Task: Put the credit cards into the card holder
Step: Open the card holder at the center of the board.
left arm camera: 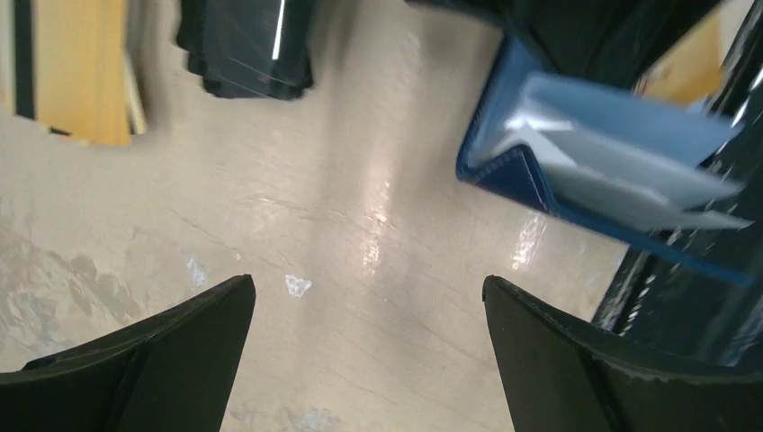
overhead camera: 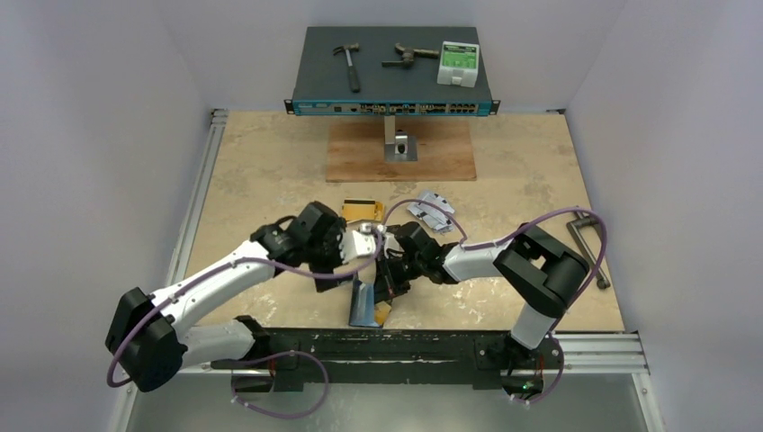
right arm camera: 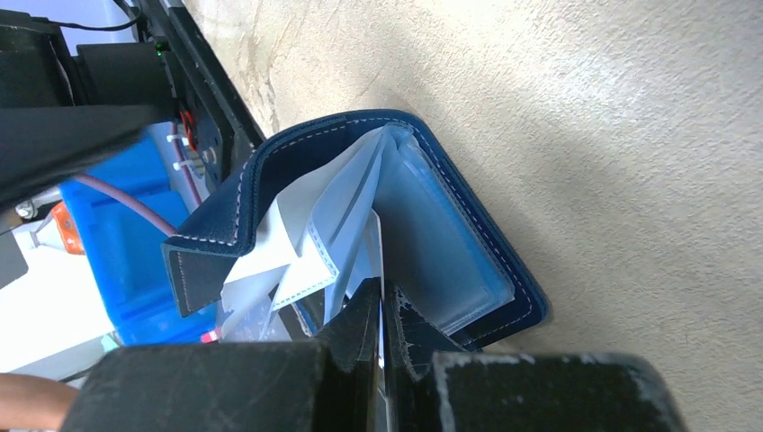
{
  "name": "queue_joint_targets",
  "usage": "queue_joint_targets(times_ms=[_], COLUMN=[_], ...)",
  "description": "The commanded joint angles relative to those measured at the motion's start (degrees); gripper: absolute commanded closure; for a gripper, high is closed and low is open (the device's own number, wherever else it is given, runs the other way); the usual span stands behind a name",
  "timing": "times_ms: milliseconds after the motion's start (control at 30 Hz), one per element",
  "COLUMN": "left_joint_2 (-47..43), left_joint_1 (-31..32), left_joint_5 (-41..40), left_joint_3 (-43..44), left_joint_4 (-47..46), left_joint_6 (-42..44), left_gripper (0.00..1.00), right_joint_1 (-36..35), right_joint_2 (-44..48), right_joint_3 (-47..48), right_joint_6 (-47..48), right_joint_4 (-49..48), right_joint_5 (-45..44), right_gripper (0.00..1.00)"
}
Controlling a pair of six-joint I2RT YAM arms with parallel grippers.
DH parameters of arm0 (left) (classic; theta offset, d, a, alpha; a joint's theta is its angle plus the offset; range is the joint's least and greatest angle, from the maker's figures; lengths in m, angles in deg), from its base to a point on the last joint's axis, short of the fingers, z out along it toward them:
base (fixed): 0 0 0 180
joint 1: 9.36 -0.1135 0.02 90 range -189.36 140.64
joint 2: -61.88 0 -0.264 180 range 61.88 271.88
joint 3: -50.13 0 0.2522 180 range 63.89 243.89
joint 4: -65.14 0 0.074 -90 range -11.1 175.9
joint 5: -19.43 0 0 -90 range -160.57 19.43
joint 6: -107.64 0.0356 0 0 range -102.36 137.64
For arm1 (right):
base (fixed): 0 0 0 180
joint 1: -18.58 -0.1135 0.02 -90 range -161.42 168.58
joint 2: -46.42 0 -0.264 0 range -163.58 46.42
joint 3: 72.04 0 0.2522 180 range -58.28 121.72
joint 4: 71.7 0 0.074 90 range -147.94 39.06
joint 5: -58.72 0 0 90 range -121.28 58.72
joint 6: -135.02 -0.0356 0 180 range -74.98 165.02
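The navy card holder (right arm camera: 450, 225) lies open near the table's front edge (overhead camera: 364, 304), its clear sleeves fanned out. My right gripper (right arm camera: 382, 297) is shut on one thin clear sleeve of it, and shows in the top view (overhead camera: 389, 277) just above the holder. My left gripper (left arm camera: 369, 288) is open and empty over bare table, left of the holder (left arm camera: 612, 171). Gold-yellow cards (overhead camera: 363, 210) lie behind the grippers, and also show in the left wrist view (left arm camera: 72, 72). Silver-grey cards (overhead camera: 430, 212) lie to their right. A black card (left arm camera: 247, 45) lies ahead of my left fingers.
A wooden board (overhead camera: 400, 150) with a metal bracket lies at the back, under a network switch (overhead camera: 393, 76) that carries a hammer and small tools. A metal clamp (overhead camera: 589, 247) lies at the right. The black rail (overhead camera: 405, 346) runs along the front edge beside the holder.
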Motion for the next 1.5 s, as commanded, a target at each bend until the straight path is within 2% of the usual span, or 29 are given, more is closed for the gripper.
queue_joint_targets(times_ms=[0, 133, 233, 367, 667, 1000, 1267, 1467], left_joint_2=[2.82, 4.35, 5.51, 5.84, 6.18, 7.61, 6.73, 6.09], left_joint_1=[-4.25, -4.69, -4.64, -4.32, 1.06, 1.11, -0.79, -1.01], left_joint_5=[10.67, 17.17, 19.15, 21.85, 17.65, 16.86, 16.28, 17.20], left_joint_3=[11.03, 15.98, 18.28, 16.00, 9.05, 7.52, 5.38, 6.00], left_joint_4=[10.34, 11.77, 13.02, 11.63, 7.99, 3.86, 2.63, 4.39], left_joint_6=[-19.93, -30.83, -38.39, -47.23, -44.69, -45.17, -46.99, -47.21], left_gripper=[0.00, 0.00, 0.00, 0.00, 0.00, 0.00, 0.00, 0.25], right_joint_1=[-0.31, -0.49, -0.57, -0.58, -0.67, -0.90, -1.11, -1.11], right_joint_2=[1.07, 2.04, 2.41, 3.17, 5.86, 9.69, 9.51, 7.41], right_joint_3=[0.11, -0.16, -0.11, -0.36, -0.21, 0.11, -0.22, -0.18], right_joint_6=[0.96, 0.96, 1.08, 0.98, 0.76, -0.03, 0.27, 0.31], right_joint_4=[-0.07, 0.61, 0.90, 1.06, 1.02, -0.36, -2.60, -4.10], right_joint_5=[-3.54, -4.66, -5.04, -5.65, -4.59, -1.83, 3.73, 6.97], right_gripper=[1.00, 1.00, 1.00, 1.00, 1.00, 1.00, 1.00, 1.00])
